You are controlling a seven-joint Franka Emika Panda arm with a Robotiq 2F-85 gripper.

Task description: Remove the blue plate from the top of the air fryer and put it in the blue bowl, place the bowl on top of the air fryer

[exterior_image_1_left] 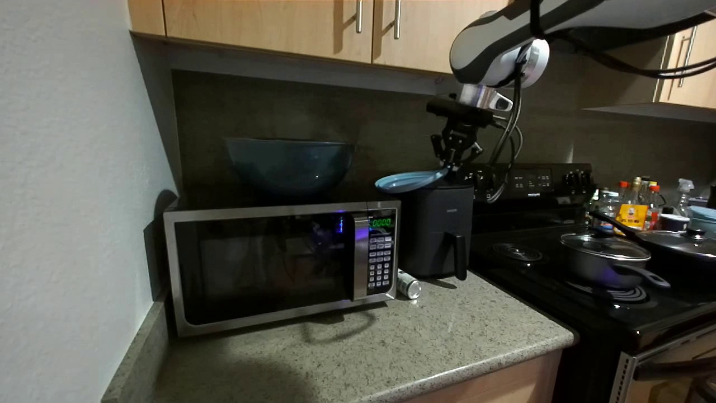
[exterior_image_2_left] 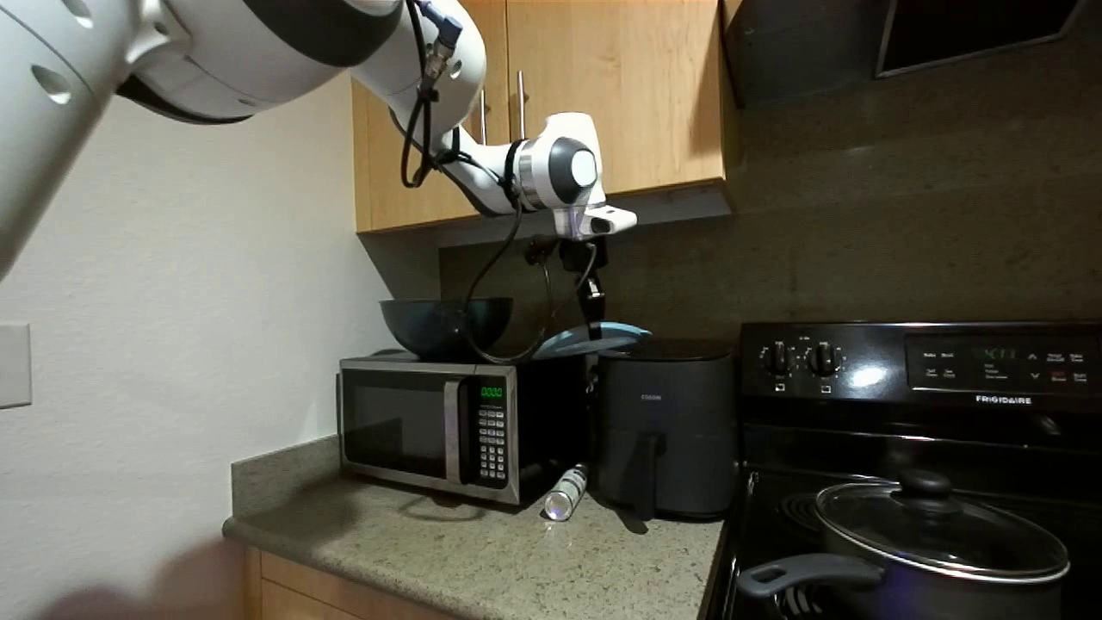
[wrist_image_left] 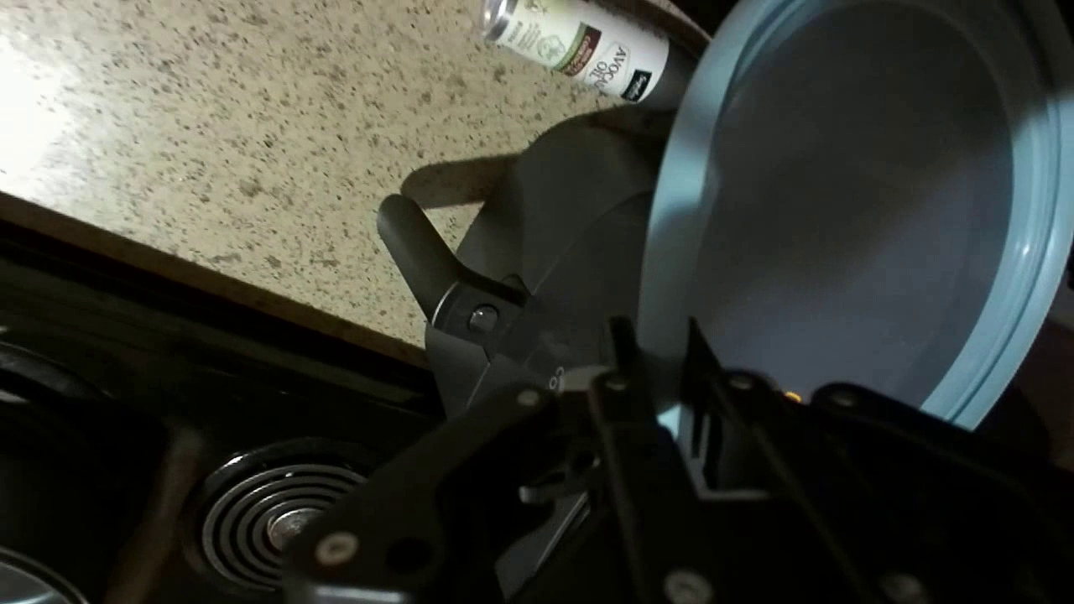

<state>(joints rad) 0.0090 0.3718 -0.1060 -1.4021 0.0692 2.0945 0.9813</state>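
Left to right, in an exterior view. One large, deep, dark teal-blue bowl (exterior_image_1_left: 291,165), upper left, upright on one wide silver-and-black microwave (exterior_image_1_left: 268,263), middle left. One shallow, round, light-blue plate (exterior_image_1_left: 411,180), just right of centre, tilted, left end just above the microwave's top right corner in the frame; cannot tell whether its underside touches anything. One white cylindrical can (exterior_image_1_left: 409,285), on its side by the microwave's lower right corner; label reads AVOCADO OIL in the wrist view. One tall black rounded-box air fryer (exterior_image_1_left: 442,229), right of centre. One black two-jawed gripper (exterior_image_1_left: 451,165), at the air fryer's top in the frame, set narrow, holding the plate by its right rim; wrist view shows that rim pinched between the jaws. One white-and-black jointed robot arm (exterior_image_1_left: 498,53), upper right. One black coil-burner stove (exterior_image_1_left: 537,180), right. Two lidded pans on it: one grey saucepan (exterior_image_1_left: 598,271), one dark pan (exterior_image_1_left: 682,246) at the right edge. Beyond them, assorted bottles (exterior_image_1_left: 632,217), too crowded to count.

Surface: one speckled grey stone countertop (exterior_image_1_left: 447,330), rounded front edge, lower centre; carries microwave, can and air fryer.

Room: one plain pale wall (exterior_image_1_left: 67,168) at left, dark backsplash (exterior_image_1_left: 391,101) across the back, light wood cabinets (exterior_image_1_left: 268,25) along the top, three metal bar handles (exterior_image_1_left: 359,15) in sight, two at top centre, one at upper right.
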